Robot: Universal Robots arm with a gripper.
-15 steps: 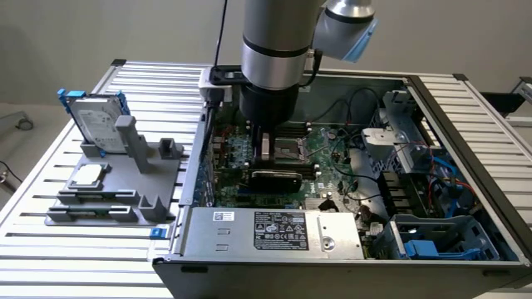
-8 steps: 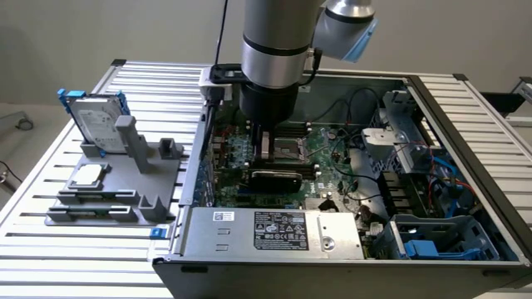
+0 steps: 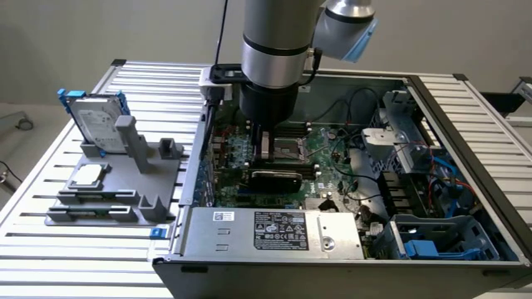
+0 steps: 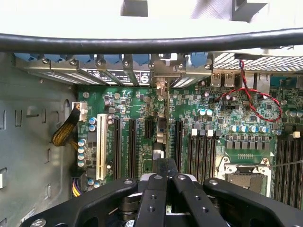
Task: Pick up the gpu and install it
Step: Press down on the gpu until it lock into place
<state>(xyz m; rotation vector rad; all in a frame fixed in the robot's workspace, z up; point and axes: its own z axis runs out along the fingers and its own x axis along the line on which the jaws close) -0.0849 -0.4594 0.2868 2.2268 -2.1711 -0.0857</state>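
Note:
The gpu [image 3: 275, 179] stands on edge inside the open computer case [image 3: 465, 118], low over the motherboard [image 3: 324, 177], with its black cover facing the exterior view. In the wrist view the gpu [image 4: 163, 125] appears edge-on as a thin strip. It runs from my fingertips to the metal bracket at the case's rear slot openings, in line with the expansion slots [image 4: 131, 146]. My gripper [image 3: 268, 163] reaches down into the case from above. Seen from the wrist, the gripper [image 4: 164, 165] has its black fingers [image 4: 152, 189] shut on nothing.
On the table at the exterior view's left, a grey fixture [image 3: 108, 208] holds a silver hard drive in a blue frame [image 3: 96, 121] and a square CPU chip [image 3: 89, 175]. The power supply [image 3: 275, 230], the CPU socket [image 4: 244, 172], memory slots [image 4: 201, 156] and red wires [image 4: 251, 94] crowd the card.

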